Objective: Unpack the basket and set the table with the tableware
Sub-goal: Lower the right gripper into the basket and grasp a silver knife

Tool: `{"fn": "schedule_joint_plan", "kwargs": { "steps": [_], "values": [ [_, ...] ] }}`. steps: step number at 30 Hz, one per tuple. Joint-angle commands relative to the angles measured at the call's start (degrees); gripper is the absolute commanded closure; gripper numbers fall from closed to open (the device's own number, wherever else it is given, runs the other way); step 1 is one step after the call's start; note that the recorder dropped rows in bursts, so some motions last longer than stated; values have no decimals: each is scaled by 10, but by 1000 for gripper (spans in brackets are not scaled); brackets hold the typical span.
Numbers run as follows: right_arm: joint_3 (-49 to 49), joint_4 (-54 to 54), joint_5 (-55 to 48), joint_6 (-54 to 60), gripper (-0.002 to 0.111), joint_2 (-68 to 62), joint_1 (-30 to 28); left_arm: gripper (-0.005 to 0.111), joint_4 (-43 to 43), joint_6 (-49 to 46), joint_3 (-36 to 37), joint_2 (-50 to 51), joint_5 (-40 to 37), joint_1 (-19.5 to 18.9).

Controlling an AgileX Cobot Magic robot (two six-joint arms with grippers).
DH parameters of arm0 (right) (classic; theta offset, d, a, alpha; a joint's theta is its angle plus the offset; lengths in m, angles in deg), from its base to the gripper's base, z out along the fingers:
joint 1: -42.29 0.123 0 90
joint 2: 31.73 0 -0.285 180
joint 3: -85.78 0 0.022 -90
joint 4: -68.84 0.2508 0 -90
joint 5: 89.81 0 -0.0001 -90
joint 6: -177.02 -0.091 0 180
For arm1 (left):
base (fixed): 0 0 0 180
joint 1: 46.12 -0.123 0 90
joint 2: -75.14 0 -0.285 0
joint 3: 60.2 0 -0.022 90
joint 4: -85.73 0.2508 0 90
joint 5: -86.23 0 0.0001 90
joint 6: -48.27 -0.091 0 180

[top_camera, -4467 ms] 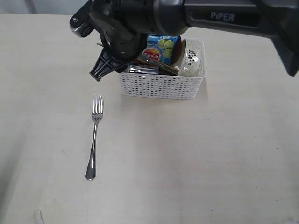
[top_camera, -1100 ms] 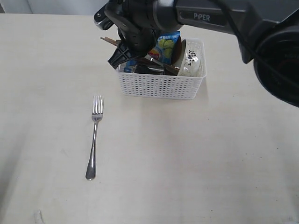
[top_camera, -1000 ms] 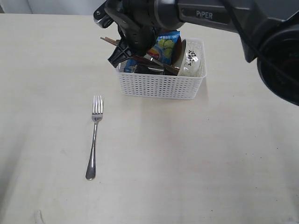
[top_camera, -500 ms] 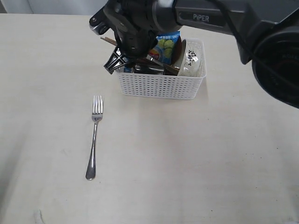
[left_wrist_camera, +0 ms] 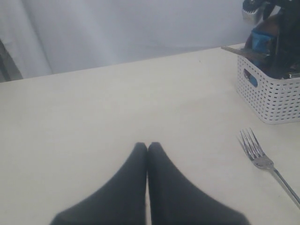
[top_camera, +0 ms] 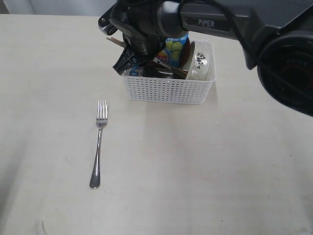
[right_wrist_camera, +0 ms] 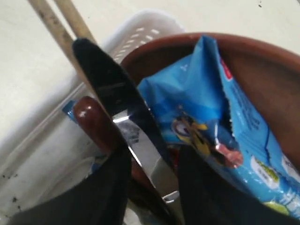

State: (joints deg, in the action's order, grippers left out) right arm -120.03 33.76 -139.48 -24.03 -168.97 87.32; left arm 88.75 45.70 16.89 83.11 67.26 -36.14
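Standing toward the far side of the large pale cream tabletop [top_camera: 220, 171], the white rectangular perforated plastic basket [top_camera: 168, 90] is packed. A white speckled bowl [top_camera: 201, 61] sits on edge at its right end, with a round brown plate [top_camera: 188, 49] upright beside it. A blue chips packet [top_camera: 172, 49] leans against the plate, and a pair of wooden chopsticks [top_camera: 114, 41] pokes out over the left rim.

Seen from the right wrist, the steel knife [right_wrist_camera: 140, 140] slants up out of the basket. Its blade runs straight between the two black fingers [right_wrist_camera: 93, 197] of the right gripper [right_wrist_camera: 152, 192]. The reddish-brown wooden spoon [right_wrist_camera: 91, 119] lies just beside the blade on one side, the packet on the other. The fingers flank the blade at a narrow gap, but whether they actually press on it cannot be told.

A steel fork [top_camera: 99, 142] lies alone on the tabletop, well apart from the basket, tines toward the far side. The left gripper [left_wrist_camera: 147, 146] is held well above bare tabletop, its fingers pressed together on nothing.
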Motion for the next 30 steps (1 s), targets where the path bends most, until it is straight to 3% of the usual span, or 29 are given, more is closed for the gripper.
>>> {"fn": "schedule_joint_plan", "kwargs": {
  "steps": [1,6,10,12,17,25,30],
  "values": [
    [-2,-9,-5,-3,75,-6,-3,107,-1,0,1,-2,4,-1],
    [-2,-9,-1,-3,74,-5,-3,107,-1,0,1,-2,4,-1],
    [-2,-9,-1,-4,56,-7,-3,107,-1,0,1,-2,4,-1],
    [-2,-9,-4,-8,54,-10,-3,107,-1,0,1,-2,4,-1],
    [-2,-9,-18,-7,69,-20,-3,107,-1,0,1,-2,4,-1],
    [-2,-9,-22,2,108,-21,-2,107,-1,0,1,-2,4,-1],
    [-2,-9,-27,9,109,-16,-2,107,-1,0,1,-2,4,-1]
  ]
}}
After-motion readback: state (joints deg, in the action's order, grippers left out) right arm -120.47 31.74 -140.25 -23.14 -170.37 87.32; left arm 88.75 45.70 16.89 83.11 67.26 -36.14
